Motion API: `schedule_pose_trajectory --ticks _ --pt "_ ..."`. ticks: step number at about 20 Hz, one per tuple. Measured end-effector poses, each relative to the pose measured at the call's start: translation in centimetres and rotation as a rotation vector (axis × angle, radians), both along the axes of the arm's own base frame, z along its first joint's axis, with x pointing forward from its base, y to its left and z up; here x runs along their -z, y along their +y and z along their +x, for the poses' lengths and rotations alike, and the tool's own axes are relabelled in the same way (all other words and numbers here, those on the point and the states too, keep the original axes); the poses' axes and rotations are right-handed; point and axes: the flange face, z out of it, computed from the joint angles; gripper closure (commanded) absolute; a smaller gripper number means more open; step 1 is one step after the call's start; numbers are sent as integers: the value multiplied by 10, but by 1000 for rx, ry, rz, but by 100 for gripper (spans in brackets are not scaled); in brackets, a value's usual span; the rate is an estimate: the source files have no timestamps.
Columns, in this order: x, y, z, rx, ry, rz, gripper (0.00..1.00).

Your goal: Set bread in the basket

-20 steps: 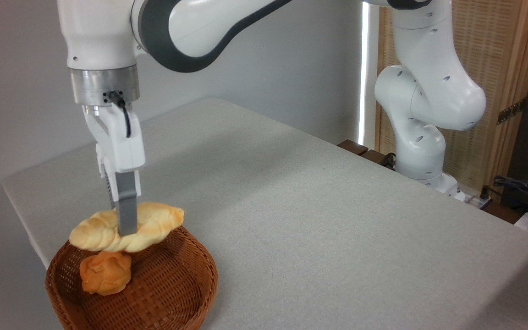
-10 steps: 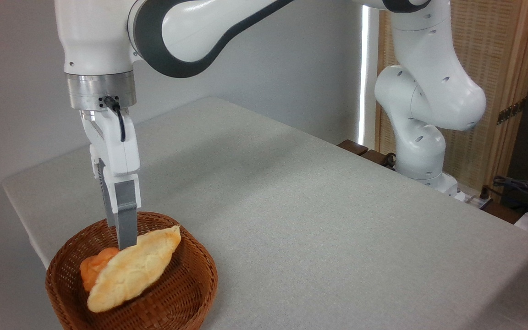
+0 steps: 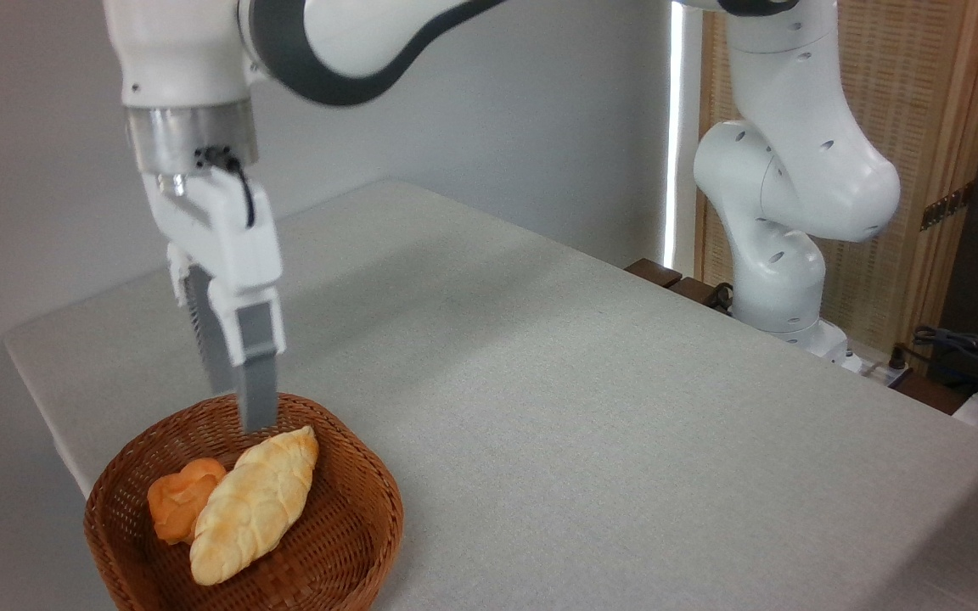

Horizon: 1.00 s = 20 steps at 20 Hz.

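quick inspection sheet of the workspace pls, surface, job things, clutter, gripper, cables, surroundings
Surface: grey table, bare apart from the basket.
Job's things: bread lies inside the wicker basket, leaning against a small orange bun.
Clutter: nothing seen on the table beyond the bun.
Gripper: gripper hangs above the basket's far rim, fingers apart, holding nothing.
Cables: a short black cable at the wrist; a bundle of cables off the table at right.
Surroundings: plain grey wall, wooden screen behind the arm's base.
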Motion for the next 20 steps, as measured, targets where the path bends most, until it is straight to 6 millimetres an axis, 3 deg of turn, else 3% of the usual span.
schedule_pose_trajectory --ticks 4,8,14,20 --pt "-44 20 -31 -64 50 -97 0" --pt "-63 25 -60 -75 117 -99 0" --pt "-57 23 -86 -28 159 -77 0" --pt "-55 29 -89 -30 164 -76 0"
